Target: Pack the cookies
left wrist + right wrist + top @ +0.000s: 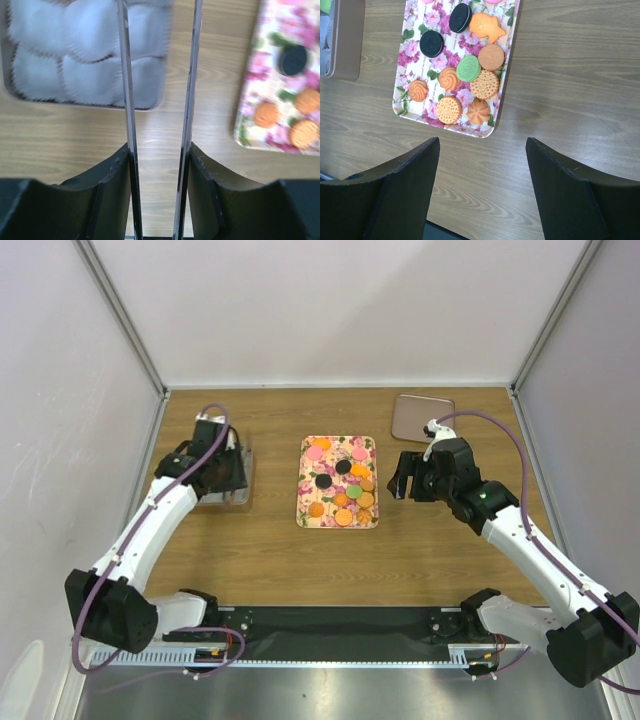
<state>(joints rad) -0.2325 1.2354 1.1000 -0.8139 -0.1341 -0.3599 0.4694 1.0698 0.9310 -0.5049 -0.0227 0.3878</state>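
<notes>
Several cookies, orange, green, pink and black, lie on a flowered tray mid-table. In the right wrist view a green cookie sits among orange and black ones on the tray. My right gripper is open and empty, just right of the tray. My left gripper hovers by a grey box of white paper cups. Two long thin blades lie flush against its fingers, with nothing held between them.
A flat brownish lid-like tray lies at the back right. The box's grey wall shows at the upper left of the right wrist view, with something green inside. White walls and metal posts enclose the table.
</notes>
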